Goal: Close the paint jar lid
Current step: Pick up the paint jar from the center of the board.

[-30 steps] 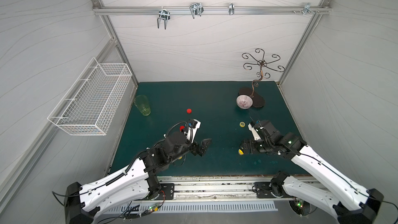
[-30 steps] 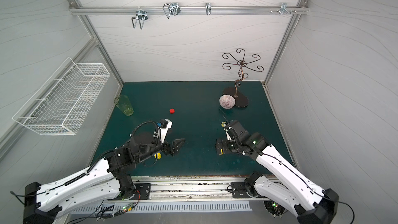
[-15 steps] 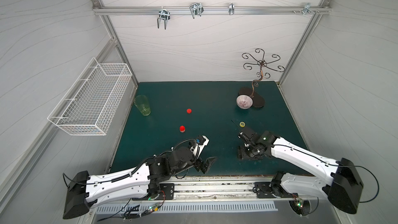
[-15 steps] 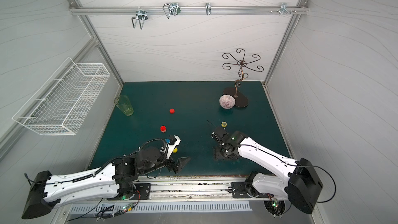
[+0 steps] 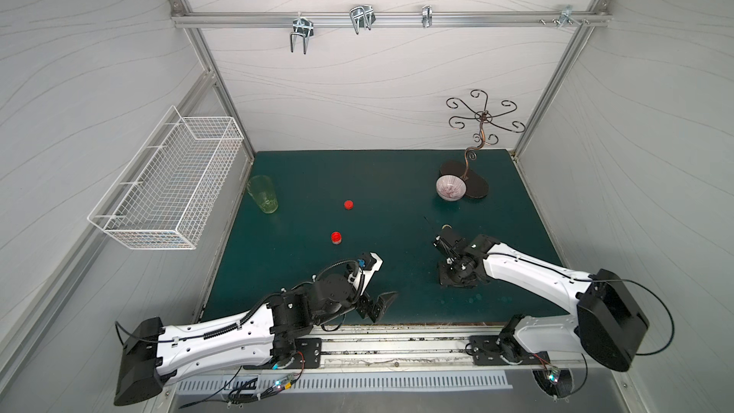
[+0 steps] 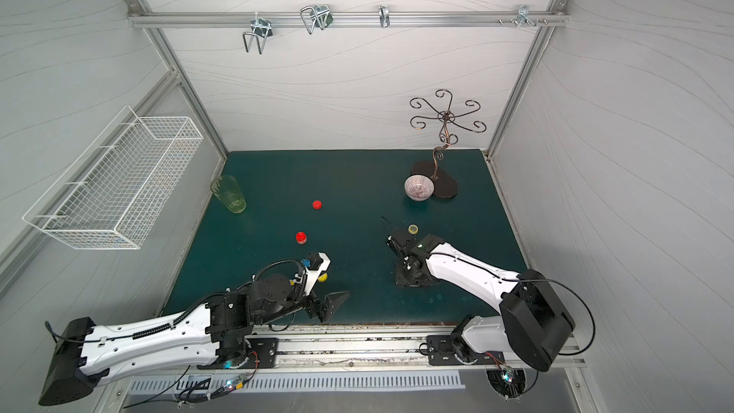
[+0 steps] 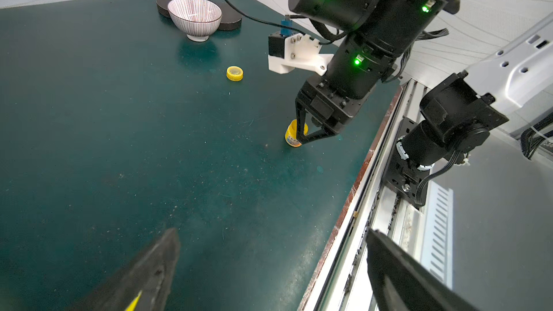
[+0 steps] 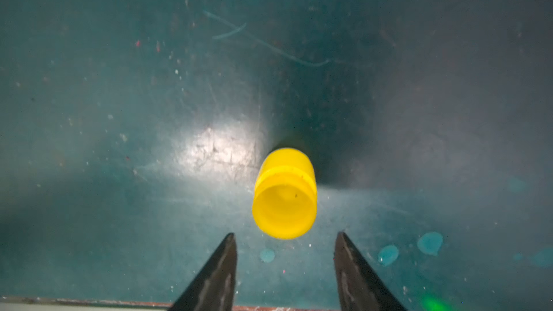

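The yellow paint jar (image 8: 285,192) stands upright and uncapped on the green mat near its front edge. In the left wrist view the paint jar (image 7: 291,136) shows partly behind one right finger. My right gripper (image 8: 285,234) points straight down at the mat, its jaws partly apart. The jar sits just beyond the tips, and nothing is gripped. In both top views the right gripper (image 5: 456,278) hides the jar. The yellow lid (image 6: 413,228) lies loose on the mat behind the right wrist. My left gripper (image 7: 272,231) hangs wide open and empty over the front edge.
A red jar (image 5: 336,237) and a red lid (image 5: 348,204) sit mid-left. A striped bowl (image 5: 451,187) and a metal hook stand (image 5: 482,121) are at the back right, a green cup (image 5: 263,194) at the back left. A wire basket (image 5: 170,180) hangs on the left wall. A small yellow object (image 6: 323,277) lies by the left wrist.
The left arm has drawn back toward the front edge, uncovering the red jar. The right gripper has tipped down over the yellow jar and its jaws have narrowed.
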Available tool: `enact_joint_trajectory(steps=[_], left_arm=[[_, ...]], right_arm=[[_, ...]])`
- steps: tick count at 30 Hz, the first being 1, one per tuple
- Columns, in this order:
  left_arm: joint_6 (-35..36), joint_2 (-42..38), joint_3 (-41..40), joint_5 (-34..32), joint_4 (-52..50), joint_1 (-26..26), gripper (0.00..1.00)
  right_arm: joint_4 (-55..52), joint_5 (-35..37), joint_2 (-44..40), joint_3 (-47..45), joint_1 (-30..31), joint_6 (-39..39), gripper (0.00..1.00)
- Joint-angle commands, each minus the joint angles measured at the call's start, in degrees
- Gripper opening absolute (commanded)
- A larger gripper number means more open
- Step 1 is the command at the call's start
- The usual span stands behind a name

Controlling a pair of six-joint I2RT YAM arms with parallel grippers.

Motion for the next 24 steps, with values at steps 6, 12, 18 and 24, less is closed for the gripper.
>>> enact_joint_trajectory(steps=[6,12,18,24], left_arm=[[0.6,-2.5,-0.8,-0.6,3.4,-0.2,1.0],[0.4,-2.5,-1.0,-1.1,3.4,-0.2,1.0],[0.4,-3.0,-1.5,-1.8,3.5,-0.2,1.0],[0.8,-2.9,-2.0,-2.2,4.5,-0.2,1.0]], right_arm=[[3.2,-0.9,2.5,-0.5,-1.5,-1.5,0.49],[4.4,-1.2,4.3,-0.7,-1.4,-1.7,0.45],[4.6,-1.0,4.8,-1.3,-1.6,-1.6,0.4],[4.4,-0.7,4.1,-1.8,-2.0,-1.7,0.33]])
